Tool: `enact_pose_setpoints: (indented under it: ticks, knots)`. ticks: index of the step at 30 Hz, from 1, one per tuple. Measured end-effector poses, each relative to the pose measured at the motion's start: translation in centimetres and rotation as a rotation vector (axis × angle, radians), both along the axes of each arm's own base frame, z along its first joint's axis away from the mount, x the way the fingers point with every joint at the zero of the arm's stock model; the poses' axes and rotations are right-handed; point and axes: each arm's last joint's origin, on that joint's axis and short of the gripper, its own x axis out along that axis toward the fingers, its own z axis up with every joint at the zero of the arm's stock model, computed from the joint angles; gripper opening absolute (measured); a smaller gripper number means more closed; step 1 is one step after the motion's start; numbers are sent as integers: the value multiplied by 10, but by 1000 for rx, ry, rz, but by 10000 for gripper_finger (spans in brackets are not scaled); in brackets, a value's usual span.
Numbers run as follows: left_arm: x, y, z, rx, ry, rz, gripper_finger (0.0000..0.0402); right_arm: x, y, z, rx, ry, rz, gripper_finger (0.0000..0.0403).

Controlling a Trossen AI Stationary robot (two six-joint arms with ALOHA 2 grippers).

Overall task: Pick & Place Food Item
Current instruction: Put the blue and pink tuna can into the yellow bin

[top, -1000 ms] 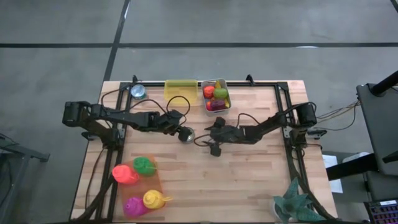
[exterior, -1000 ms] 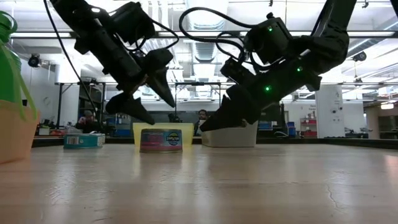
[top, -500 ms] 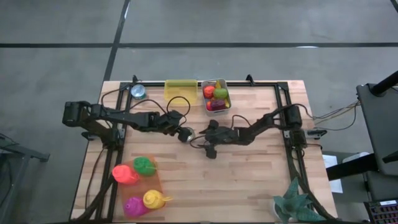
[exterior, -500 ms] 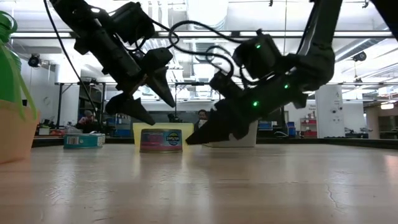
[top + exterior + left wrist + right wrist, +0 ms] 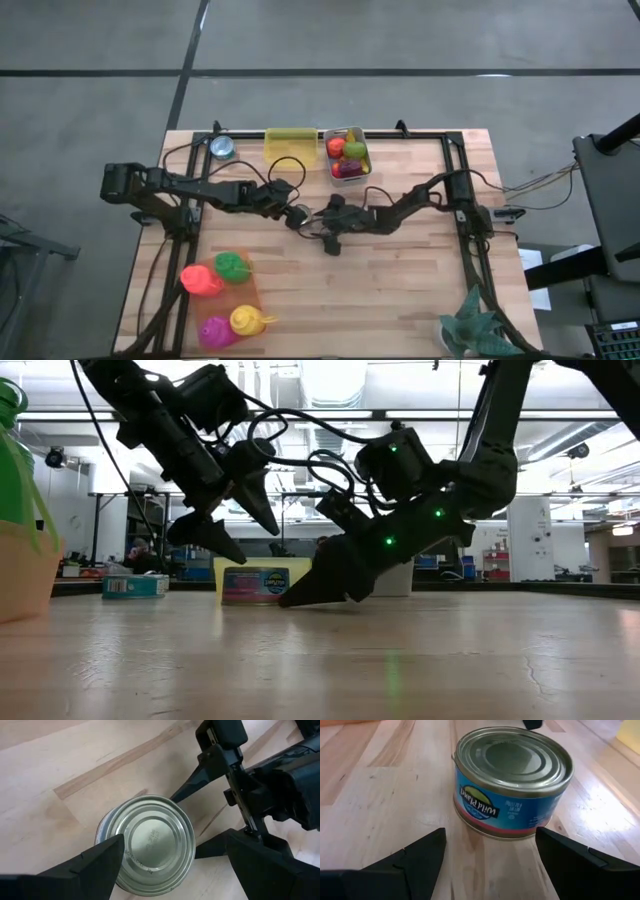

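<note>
A tuna can (image 5: 512, 780) with a blue and pink label stands upright on its base in the middle of the wooden table (image 5: 400, 280); it also shows in the high view (image 5: 297, 216) and the low view (image 5: 255, 585). My left gripper (image 5: 172, 840) hangs open above the can (image 5: 150, 842), slanting down, one finger on either side, clear of it. My right gripper (image 5: 490, 832) is open and low over the table, just to the can's right. Its fingertips (image 5: 285, 602) point at the can, which lies ahead of them, not between them.
Along the far edge stand a yellow container (image 5: 290, 141), a clear bin of toy fruit (image 5: 347, 153) and a second can (image 5: 221, 148). Coloured toys in an orange bin (image 5: 225, 295) sit near left. A plant (image 5: 478, 325) is at the near right corner.
My right gripper has moved toward the table's left edge and down, closing in on the can while staying open. The can stands where it was.
</note>
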Motion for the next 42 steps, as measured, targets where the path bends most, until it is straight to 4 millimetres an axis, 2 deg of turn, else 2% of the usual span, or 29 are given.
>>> enact_pose_setpoints:
  ticks: [4,10,24,29,42]
  knots:
    - [0,0,0,0,0,0,353,-3,-3,3,-24,1,-82,306]
    - [0,-1,0,0,1,-2,353,-5,-6,3,-30,3,-99,306]
    - [-2,0,-1,0,27,2,353,-5,-5,3,-24,2,-93,306]
    - [-2,0,-2,0,29,2,353,-4,-3,4,22,-9,-4,306]
    - [-4,0,-4,7,51,10,353,0,-2,7,21,-24,-6,306]
